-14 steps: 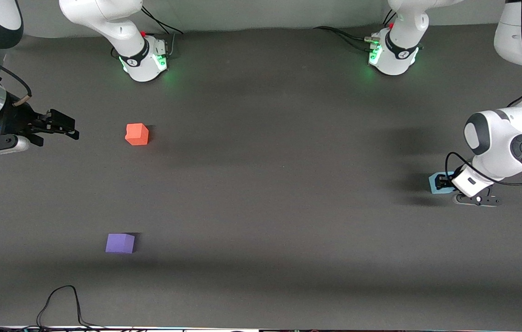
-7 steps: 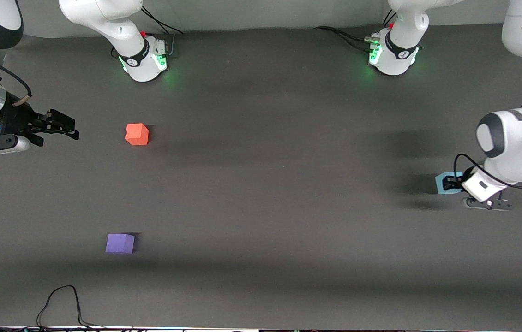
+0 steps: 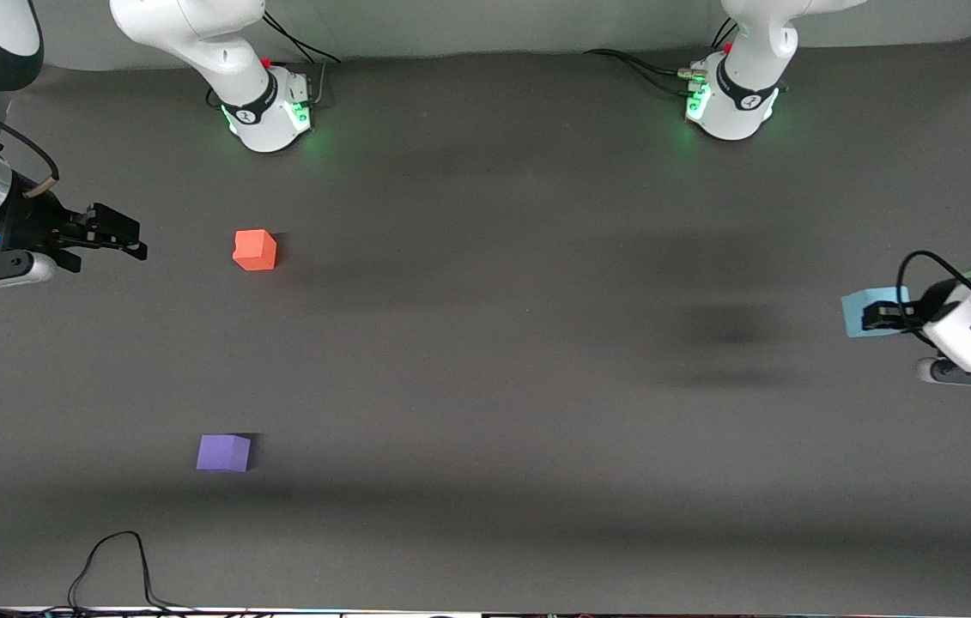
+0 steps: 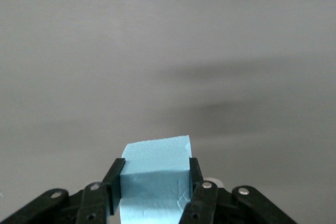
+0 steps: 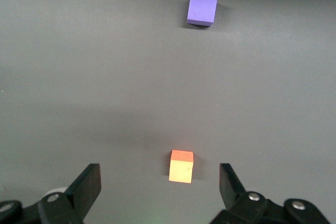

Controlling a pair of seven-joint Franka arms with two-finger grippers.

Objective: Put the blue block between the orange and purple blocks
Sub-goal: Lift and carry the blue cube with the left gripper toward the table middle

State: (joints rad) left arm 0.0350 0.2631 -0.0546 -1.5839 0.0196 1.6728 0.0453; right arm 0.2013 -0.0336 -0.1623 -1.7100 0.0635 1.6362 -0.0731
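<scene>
My left gripper [image 3: 873, 314] is shut on the light blue block [image 3: 861, 310], held up in the air over the left arm's end of the table. In the left wrist view the blue block [image 4: 155, 177] fills the gap between the black fingers [image 4: 195, 178] of the left gripper [image 4: 155, 182]. The orange block [image 3: 254, 250] sits on the mat toward the right arm's end. Nearer the front camera than it lies the purple block [image 3: 223, 452]. My right gripper [image 3: 120, 238] waits open high above the table, and the purple block [image 5: 202, 8] also shows in its wrist view.
A dark grey mat [image 3: 485, 360] covers the table. The two arm bases [image 3: 270, 107] stand along its farthest edge, lit green. A black cable [image 3: 116, 566] loops on the mat near the front edge, close to the purple block.
The left arm has lifted the blue block off the mat and carried it upward and toward its own end of the table. The right arm has not moved.
</scene>
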